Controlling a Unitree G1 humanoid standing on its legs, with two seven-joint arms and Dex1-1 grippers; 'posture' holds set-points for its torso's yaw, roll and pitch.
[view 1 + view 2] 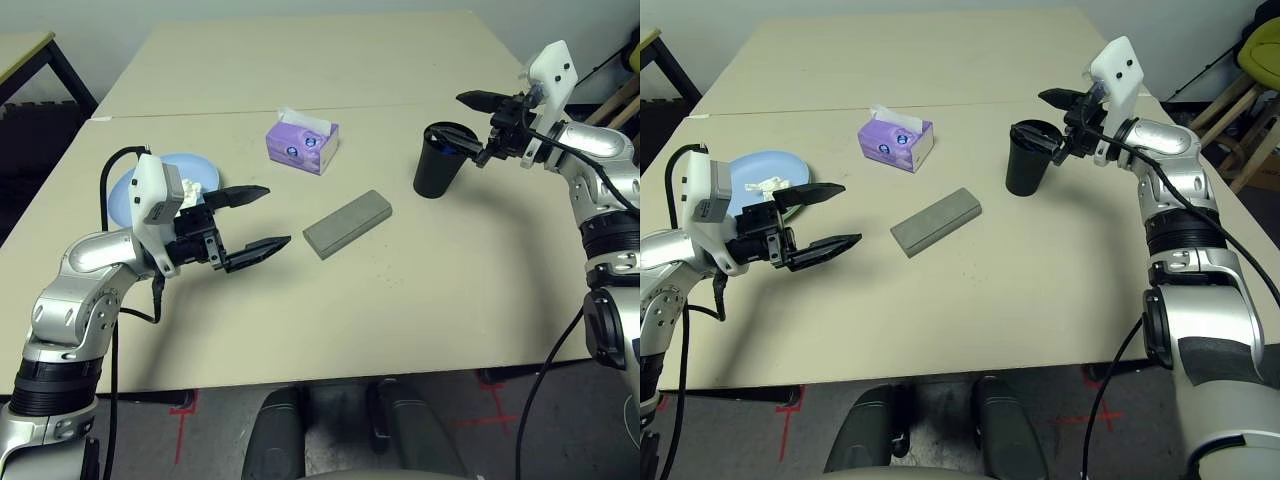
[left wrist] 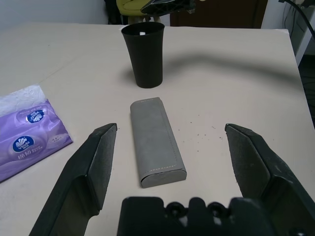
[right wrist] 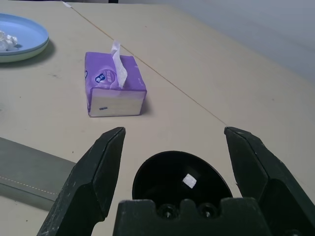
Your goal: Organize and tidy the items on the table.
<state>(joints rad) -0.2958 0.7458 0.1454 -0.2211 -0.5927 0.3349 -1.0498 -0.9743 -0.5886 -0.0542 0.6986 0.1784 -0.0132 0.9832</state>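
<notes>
Partly behind the spread left gripper (image 1: 255, 220), blue plate (image 1: 125, 185); right gripper (image 1: 478, 128) spread above black cup (image 1: 440, 160).

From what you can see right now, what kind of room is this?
Probably a lab or test room set up like an office: a plain beige table, red tape marks on the floor, and staged everyday items such as a tissue box and black cup.
</notes>
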